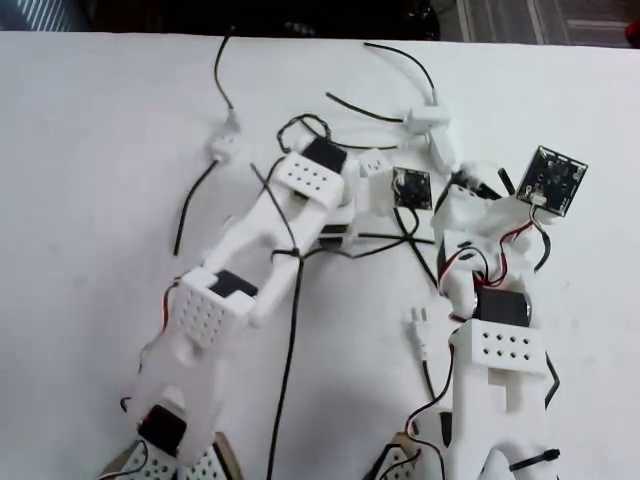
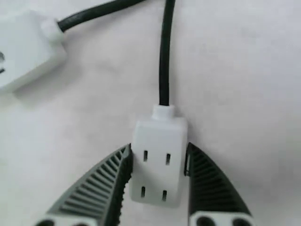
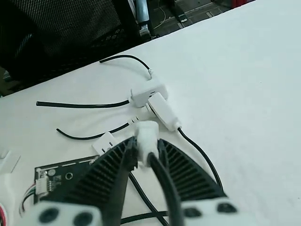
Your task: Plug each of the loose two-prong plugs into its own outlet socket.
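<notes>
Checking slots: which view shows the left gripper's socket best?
Left wrist view: the socket shows four slots, held in the left gripper. High view: its white corner beside that arm. Right wrist view: cannot tell.

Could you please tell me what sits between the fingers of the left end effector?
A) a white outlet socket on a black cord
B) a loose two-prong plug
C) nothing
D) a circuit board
A: the left end effector has its fingers against both sides of the white outlet socket, whose black cord leads away.
</notes>
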### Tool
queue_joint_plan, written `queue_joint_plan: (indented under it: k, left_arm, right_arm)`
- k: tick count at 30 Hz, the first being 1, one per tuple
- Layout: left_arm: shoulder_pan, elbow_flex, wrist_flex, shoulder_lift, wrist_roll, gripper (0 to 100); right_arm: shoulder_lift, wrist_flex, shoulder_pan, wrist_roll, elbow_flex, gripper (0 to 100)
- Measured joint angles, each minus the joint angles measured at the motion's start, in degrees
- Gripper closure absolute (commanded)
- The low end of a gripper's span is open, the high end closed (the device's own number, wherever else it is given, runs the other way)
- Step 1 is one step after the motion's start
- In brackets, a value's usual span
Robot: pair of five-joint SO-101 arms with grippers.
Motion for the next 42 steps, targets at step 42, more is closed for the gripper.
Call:
queue_joint_plan:
  k: [42]
  left_arm:
    - [-2.90, 0.53, 18.99, -13.98, 41.23, 81]
  right_arm:
    - [0.00, 7.65, -3.69, 7.74, -1.23, 98.1]
